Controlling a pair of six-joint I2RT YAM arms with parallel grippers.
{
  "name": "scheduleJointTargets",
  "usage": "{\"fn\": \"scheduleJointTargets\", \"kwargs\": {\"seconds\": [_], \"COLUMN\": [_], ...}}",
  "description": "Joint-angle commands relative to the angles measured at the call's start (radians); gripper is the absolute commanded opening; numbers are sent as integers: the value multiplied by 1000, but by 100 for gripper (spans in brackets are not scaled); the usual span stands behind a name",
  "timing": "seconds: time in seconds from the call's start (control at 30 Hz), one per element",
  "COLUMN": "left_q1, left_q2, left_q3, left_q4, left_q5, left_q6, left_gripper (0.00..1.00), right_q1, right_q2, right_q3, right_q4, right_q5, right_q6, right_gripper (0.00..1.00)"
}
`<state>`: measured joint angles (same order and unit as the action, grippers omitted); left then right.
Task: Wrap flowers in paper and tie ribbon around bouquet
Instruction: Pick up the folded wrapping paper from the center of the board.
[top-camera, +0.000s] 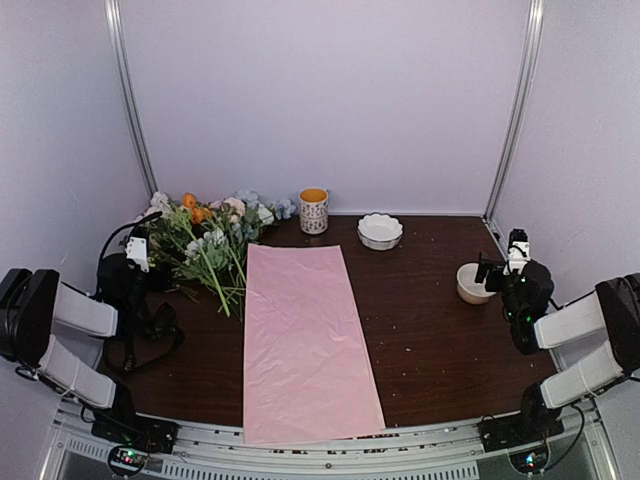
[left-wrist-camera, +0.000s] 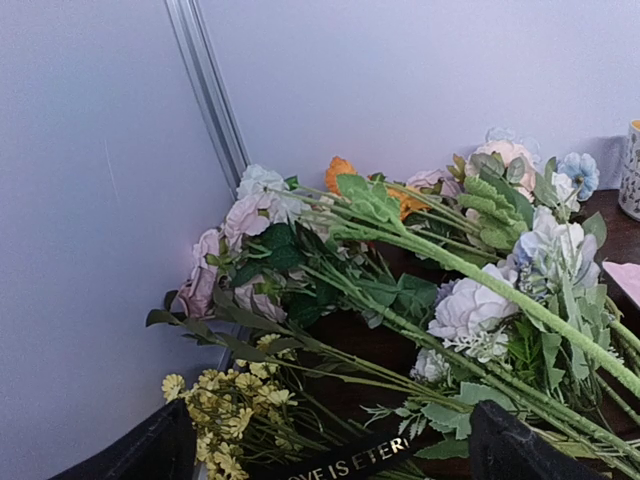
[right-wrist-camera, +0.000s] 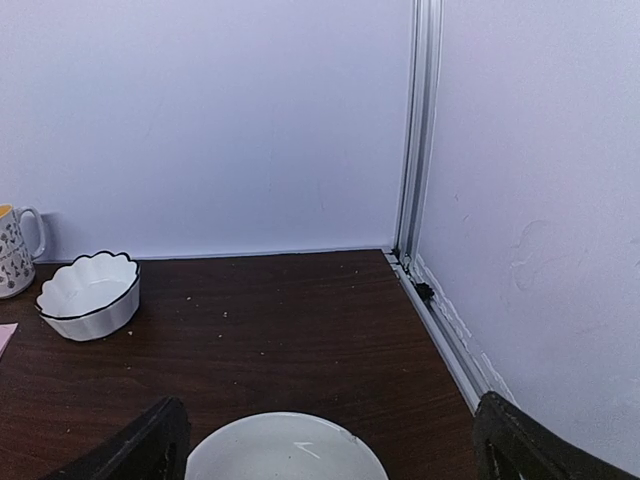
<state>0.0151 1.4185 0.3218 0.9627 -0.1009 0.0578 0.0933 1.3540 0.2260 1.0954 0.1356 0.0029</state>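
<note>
**Both grippers wide apart, nothing held; paper flat, flowers loose**

Top external view: the left gripper (top-camera: 139, 245) has its jaws spread and holds nothing. The flowers (top-camera: 205, 240) lie in a loose heap on the table (top-camera: 430, 330) just ahead of it and to its right, with the blooms far from it and the stalks running back towards the paper (top-camera: 305, 340). The pink sheet lies flat and unwrapped, well off to this gripper's right and between the two arms. The right gripper (top-camera: 487, 272), also spread and empty, hangs over a plain bowl (top-camera: 466, 288). A scalloped bowl (top-camera: 380, 231) and a mug (top-camera: 313, 210) stand ahead of it to its left.

Left wrist view: the left gripper (left-wrist-camera: 325, 452) shows its jaws far apart at the bottom corners, clamping nothing. The ribbon (left-wrist-camera: 350, 460), black with pale lettering, lies between them, under the nearest stalks. The flowers (left-wrist-camera: 450, 280) fill the space ahead. A corner of the paper (left-wrist-camera: 626, 279) shows at the far right.

Right wrist view: the right gripper (right-wrist-camera: 330, 442) stands with its jaws wide and empty. The plain bowl (right-wrist-camera: 285, 452) sits between and below them. The scalloped bowl (right-wrist-camera: 90, 295) stands ahead to the left, and the mug (right-wrist-camera: 14, 252) is beyond it.
</note>
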Motion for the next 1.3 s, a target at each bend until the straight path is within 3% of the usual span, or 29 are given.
{"fn": "scheduleJointTargets", "kwargs": {"seconds": [0.0, 0.17, 0.23, 0.3, 0.37, 0.47, 0.53, 0.63, 0.7, 0.77, 0.9, 1.1, 1.27], "left_q1": [24, 40, 40, 40, 38, 10, -77, -303, -422, -520, -663, -714, -740], "left_q2": [1, 0, -36, -95, -162, -261, -314, -364, -377, -369, -296, -126, 3], "left_q3": [32, 32, 48, 134, 250, 385, 454, 540, 583, 597, 565, 505, 483], "left_q4": [2, 1, -43, -282, -472, -659, -766, -952, -1102, -1218, -1348, -1392, -1382], "left_q5": [24, 41, -85, -204, -224, -169, -212, -314, -313, -267, -197, -58, -44], "left_q6": [-18, -30, -79, -124, -131, -193, -180, -136, -191, -259, -362, -451, -437], "left_gripper": [98, 98, 98, 98, 97, 86, 82, 81, 79, 76, 75, 75, 75], "right_q1": [-8, -9, -23, -26, -28, -27, -26, -2, 84, 241, 477, 645, 710], "right_q2": [7, 8, 6, -8, -88, -192, -226, -212, -192, -161, -11, 242, 420], "right_q3": [22, 27, 31, 39, 112, 299, 406, 545, 603, 661, 799, 938, 973], "right_q4": [3, -6, -14, -36, -252, -567, -696, -869, -964, -1073, -1343, -1512, -1594], "right_q5": [1, 0, -26, -36, -37, -24, -114, -328, -365, -292, -279, -469, -528], "right_q6": [2, 4, 14, 13, 11, 65, 133, 284, 318, 309, 322, 431, 473], "right_gripper": [100, 100, 100, 100, 100, 100, 94, 78, 72, 71, 70, 62, 55]}}
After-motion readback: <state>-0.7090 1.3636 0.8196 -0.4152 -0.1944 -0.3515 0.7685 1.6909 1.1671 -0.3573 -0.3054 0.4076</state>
